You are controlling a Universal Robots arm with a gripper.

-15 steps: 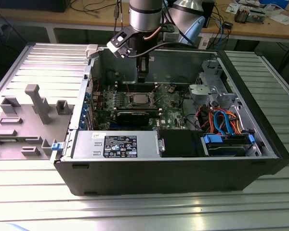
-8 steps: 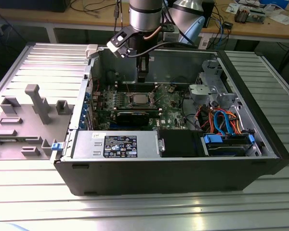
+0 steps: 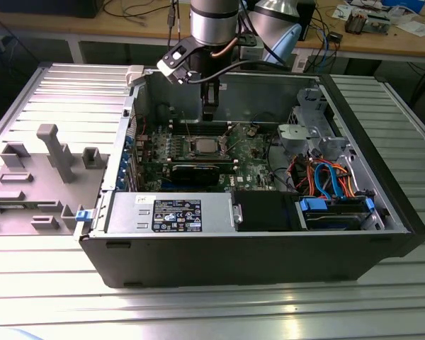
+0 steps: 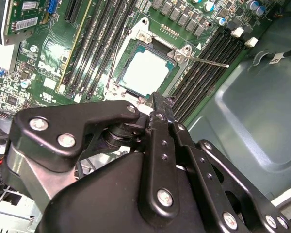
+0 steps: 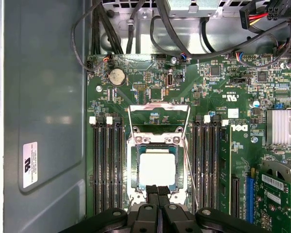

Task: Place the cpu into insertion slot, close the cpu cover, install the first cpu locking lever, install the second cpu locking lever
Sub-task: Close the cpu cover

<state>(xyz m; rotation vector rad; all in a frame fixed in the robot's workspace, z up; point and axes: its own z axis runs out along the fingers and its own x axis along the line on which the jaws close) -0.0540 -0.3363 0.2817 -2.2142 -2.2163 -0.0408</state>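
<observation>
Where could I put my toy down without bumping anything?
The ribbed table is bare in front of the computer case and on the exterior view's right of it. Crowded: inside the case, cables and the gripper by the cpu; grey blocks on the other side.

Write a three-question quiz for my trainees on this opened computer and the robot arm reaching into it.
1. True or false: the cpu already lies flat in its place on the motherboard.
2. The gripper, just above the board's socket area, has its fingers: A wide open, B shut together, C clamped on a cable.
3. Fill in: in the first wrist view, long black memory slots run along ___ sides of the cpu (one/both).

Key: 1 true; 2 B; 3 both.
</observation>
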